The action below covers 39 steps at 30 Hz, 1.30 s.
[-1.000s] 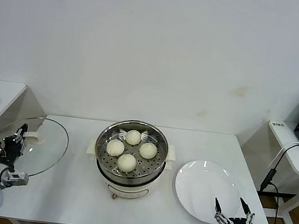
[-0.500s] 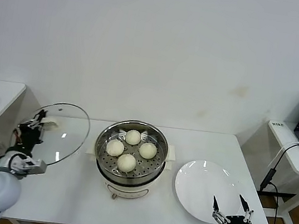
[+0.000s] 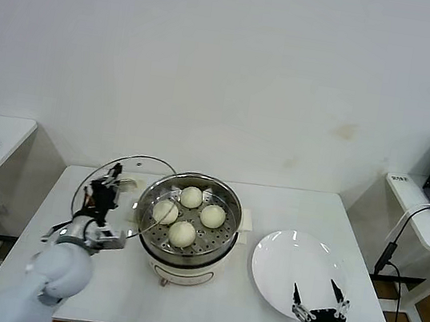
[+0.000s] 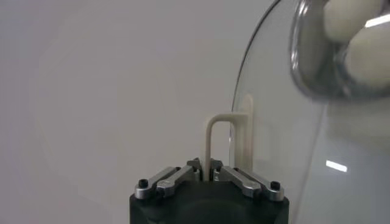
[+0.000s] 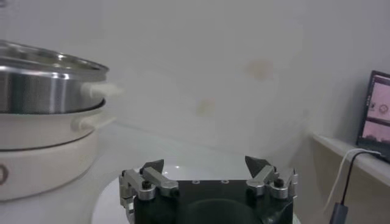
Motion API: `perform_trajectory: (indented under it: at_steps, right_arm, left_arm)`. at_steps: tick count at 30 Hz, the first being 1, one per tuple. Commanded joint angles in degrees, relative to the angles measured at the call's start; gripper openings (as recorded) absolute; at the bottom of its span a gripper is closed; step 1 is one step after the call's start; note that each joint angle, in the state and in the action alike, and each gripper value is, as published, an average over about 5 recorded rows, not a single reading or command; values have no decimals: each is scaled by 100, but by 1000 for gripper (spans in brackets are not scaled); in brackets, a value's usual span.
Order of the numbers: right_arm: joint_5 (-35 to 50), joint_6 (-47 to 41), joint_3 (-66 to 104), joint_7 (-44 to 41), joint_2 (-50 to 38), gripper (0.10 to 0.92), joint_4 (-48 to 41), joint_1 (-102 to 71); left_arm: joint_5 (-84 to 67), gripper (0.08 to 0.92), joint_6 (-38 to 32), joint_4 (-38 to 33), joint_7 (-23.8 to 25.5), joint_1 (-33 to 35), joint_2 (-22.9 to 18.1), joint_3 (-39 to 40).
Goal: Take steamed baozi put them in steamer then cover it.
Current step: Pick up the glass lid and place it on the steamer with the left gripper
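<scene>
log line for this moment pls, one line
phase: bringing cover to steamer | left gripper: shut on cover handle | right gripper: open, idle over plate | steamed baozi: four in steamer | uncovered

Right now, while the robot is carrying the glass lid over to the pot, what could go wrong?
The left gripper pinches only the thin handle of the cover, which is steeply tilted, so it might swing or slip.

The cover's edge is already at the steamer rim; it could bump the rim or land crooked.

The baozi sit below the rim, so the lid should not squash one.

The right gripper waits open by the plate.
</scene>
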Motion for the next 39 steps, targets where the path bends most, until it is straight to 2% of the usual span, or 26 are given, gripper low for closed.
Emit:
perform_trajectory:
  at_steps: [1,8,24,39]
  right_arm:
    - [-447,-9,-172,20,178,823,-225,139]
    - [-565,9,-244,24,238,823,-352,158]
    - [-726,30,-311,30,337,823,-395,105]
    - [-764,48,-375,25,340,823,-410,81]
  left_arm:
    - [2014,147,315,57,979,-776,-661,1059]
    - [2373,147,386,140,1260,-946,-901,1407]
    - [2542,147,496,663,1379,-1238,-1714,1986]
    - [2590,147,477,788,1408,-1128,-1827,1889]
